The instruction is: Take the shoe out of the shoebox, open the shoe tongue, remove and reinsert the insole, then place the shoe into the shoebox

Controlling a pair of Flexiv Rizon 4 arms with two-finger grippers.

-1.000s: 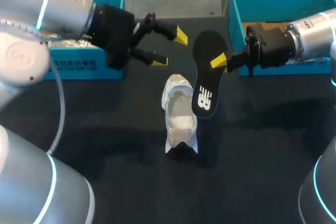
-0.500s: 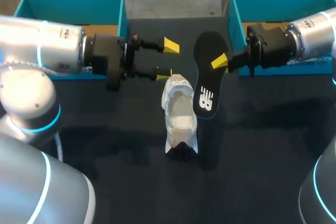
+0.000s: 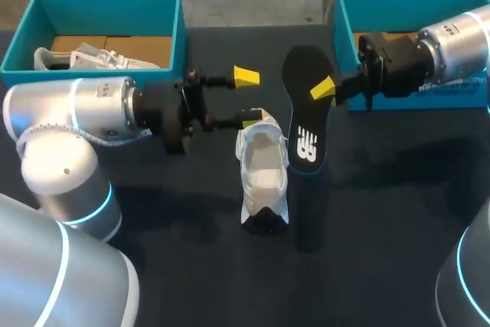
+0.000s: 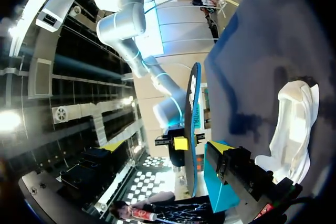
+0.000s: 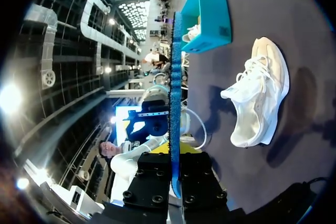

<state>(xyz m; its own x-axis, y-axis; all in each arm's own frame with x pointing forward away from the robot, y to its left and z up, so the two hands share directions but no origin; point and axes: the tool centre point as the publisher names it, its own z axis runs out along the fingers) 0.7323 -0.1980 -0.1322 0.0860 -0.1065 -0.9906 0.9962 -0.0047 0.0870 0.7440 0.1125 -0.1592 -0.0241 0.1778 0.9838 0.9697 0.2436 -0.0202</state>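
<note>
Right wrist view, insole seen only edge-on

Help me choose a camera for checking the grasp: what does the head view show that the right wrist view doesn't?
Only the head view: the right shoebox and the flat black face of the insole, held roughly level over the table. Only the right wrist view: the insole edge-on, clamped between the fingers of the right gripper from both sides. Both: the white shoe on the table and the left shoebox.
</note>
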